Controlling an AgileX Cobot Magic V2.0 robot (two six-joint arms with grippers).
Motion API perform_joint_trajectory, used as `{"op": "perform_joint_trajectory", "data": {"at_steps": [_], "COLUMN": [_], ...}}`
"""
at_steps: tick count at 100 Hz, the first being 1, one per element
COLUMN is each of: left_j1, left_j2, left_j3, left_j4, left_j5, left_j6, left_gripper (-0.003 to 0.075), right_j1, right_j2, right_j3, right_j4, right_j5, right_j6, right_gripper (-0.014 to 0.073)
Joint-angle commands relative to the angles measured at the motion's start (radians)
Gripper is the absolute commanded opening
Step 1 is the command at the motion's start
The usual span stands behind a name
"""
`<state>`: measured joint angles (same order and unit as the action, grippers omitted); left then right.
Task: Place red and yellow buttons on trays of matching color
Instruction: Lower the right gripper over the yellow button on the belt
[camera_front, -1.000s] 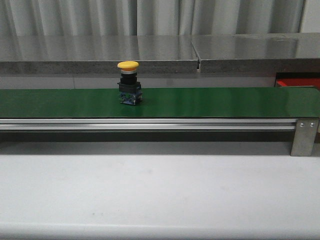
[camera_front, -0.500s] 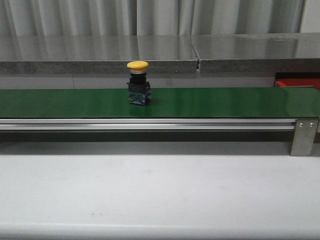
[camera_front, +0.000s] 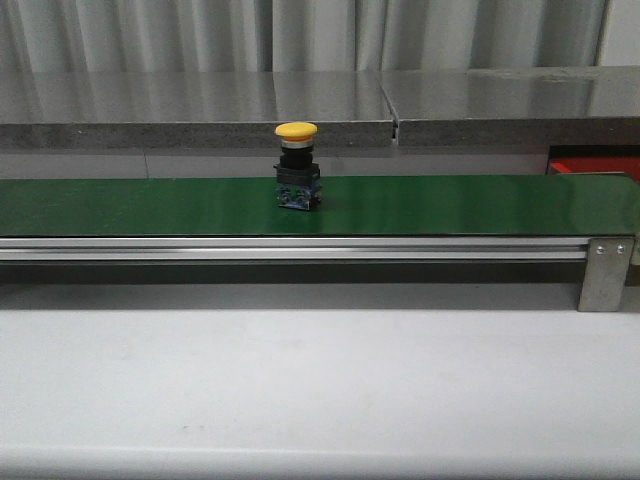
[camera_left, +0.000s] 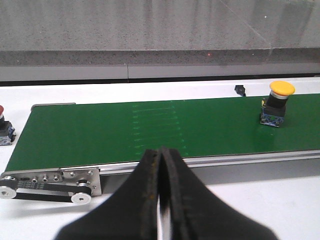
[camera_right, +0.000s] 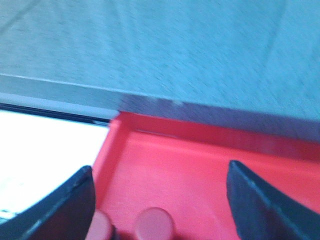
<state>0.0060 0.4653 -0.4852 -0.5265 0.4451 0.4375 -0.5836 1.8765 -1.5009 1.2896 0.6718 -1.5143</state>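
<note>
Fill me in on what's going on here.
Nothing is being gripped at this moment. A yellow button stands upright on the green belt, and it has ridden toward the robot's right over the last second. The left claw is shut and empty, short of the belt. The right claw is open above the red tray, where two red buttons already sit. No yellow tray is in view.

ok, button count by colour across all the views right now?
Yellow buttons: 1, upright on the green belt.
Red buttons: 3. One stands off the belt's end, cut by the frame edge. Two blurred round red caps in the red tray are likely buttons.
Total: 4.
</note>
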Motion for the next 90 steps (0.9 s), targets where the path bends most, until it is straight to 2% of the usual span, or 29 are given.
{"op": "perform_joint_trajectory", "data": {"at_steps": [1, 18, 48, 90], "left_j1": [-0.007, -0.007, -0.007, -0.007], "left_j2": [0.005, 0.005, 0.005, 0.005], "left_j3": [-0.026, -0.026, -0.026, -0.026], "left_j4": [-0.027, -0.027, -0.027, -0.027], "left_j5": [-0.063, -0.063, -0.063, -0.063], "left_j6": [-0.002, -0.002, -0.002, -0.002], "left_gripper": [-0.002, -0.002, -0.002, -0.002], "right_j1": [0.039, 0.177, 0.456, 0.625], "right_j2": [-0.103, -0.163, -0.172, -0.152], "right_j3": [-0.027, -0.022, -0.019, 0.048], "right_j4": [-0.025, -0.178, -0.311, -0.339], "right_j5": [0.042, 0.07, 0.226, 0.172], "right_j6": [0.002, 0.002, 0.006, -0.005], "right_gripper": [0.0547, 0.0547, 0.0547, 0.0547]}}
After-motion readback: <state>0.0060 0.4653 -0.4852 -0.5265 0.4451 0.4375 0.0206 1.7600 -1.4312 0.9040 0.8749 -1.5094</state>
